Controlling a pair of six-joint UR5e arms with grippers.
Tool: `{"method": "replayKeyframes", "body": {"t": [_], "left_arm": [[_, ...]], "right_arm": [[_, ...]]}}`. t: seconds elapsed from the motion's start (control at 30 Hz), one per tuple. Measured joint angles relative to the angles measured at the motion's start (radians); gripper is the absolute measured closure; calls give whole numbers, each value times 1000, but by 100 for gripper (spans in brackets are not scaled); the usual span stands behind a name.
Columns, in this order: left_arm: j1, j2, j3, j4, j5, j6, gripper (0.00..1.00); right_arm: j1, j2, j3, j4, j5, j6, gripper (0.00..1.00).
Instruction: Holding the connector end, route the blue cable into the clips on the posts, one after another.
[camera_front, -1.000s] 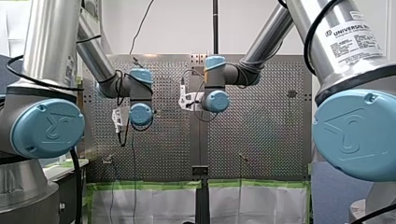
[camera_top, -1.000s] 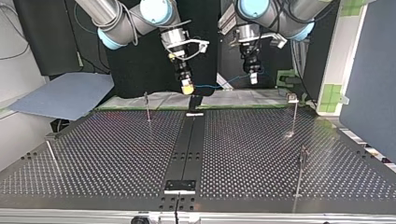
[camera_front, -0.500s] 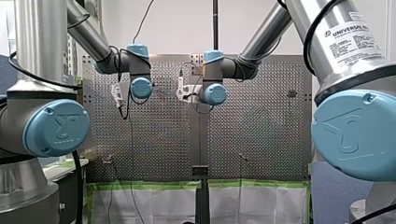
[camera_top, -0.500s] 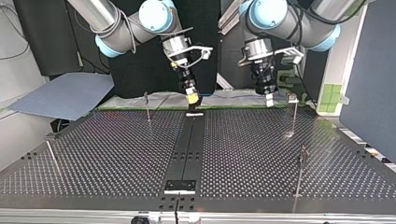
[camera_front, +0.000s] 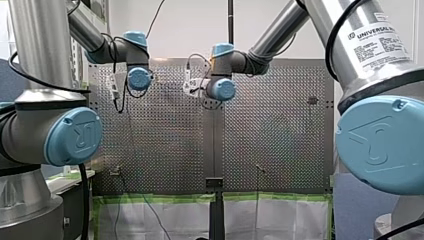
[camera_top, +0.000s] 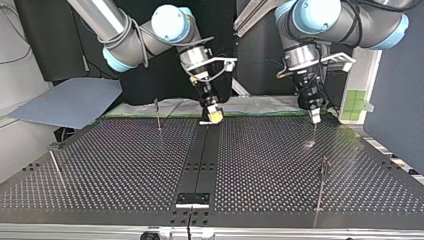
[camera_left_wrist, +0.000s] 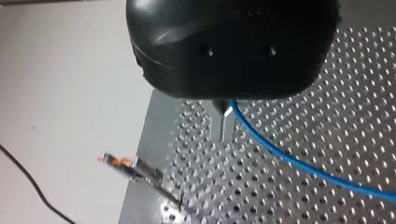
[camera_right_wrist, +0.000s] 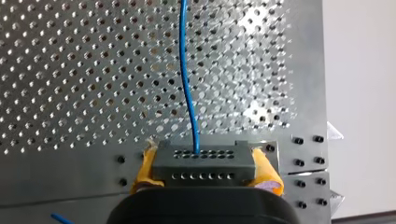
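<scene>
In the right wrist view my right gripper (camera_right_wrist: 205, 175) is shut on the grey connector block (camera_right_wrist: 201, 160), a yellow pad (camera_right_wrist: 266, 172) on each side. The blue cable (camera_right_wrist: 188, 93) leaves the block and runs ahead over the perforated table (camera_right_wrist: 70, 84). In the left wrist view my left gripper (camera_left_wrist: 223, 122) is shut on the blue cable (camera_left_wrist: 299, 163), which trails off sideways. A clipped post (camera_left_wrist: 140, 168) stands beside those fingers, apart from them. In the top view my left gripper (camera_top: 314, 116) hangs over the far right post (camera_top: 315, 132); my right gripper (camera_top: 215, 116) is at the far centre.
More thin posts stand at the top view's far left (camera_top: 158, 114), near left (camera_top: 55, 167) and near right (camera_top: 322, 182). A black strip (camera_top: 200, 160) runs down the table's middle to a bracket (camera_top: 192, 200). A grey-blue sheet (camera_top: 70, 102) lies beyond the far left corner.
Both arms have come higher and nearer the top view's camera. My left gripper moved toward that view's right, over the far right post. My right gripper rose over the table's far centre edge.
</scene>
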Motion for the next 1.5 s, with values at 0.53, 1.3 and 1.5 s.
{"method": "replayKeyframes", "body": {"t": [0.53, 1.3, 1.5], "left_arm": [[43, 16, 63, -49, 27, -2, 100], [103, 15, 129, -96, 66, -25, 100], [125, 15, 141, -96, 86, -52, 100]], "right_arm": [[55, 37, -168, 113, -2, 1, 100], [74, 38, -304, 190, -19, 18, 100], [62, 38, -312, 197, -20, 34, 100]]}}
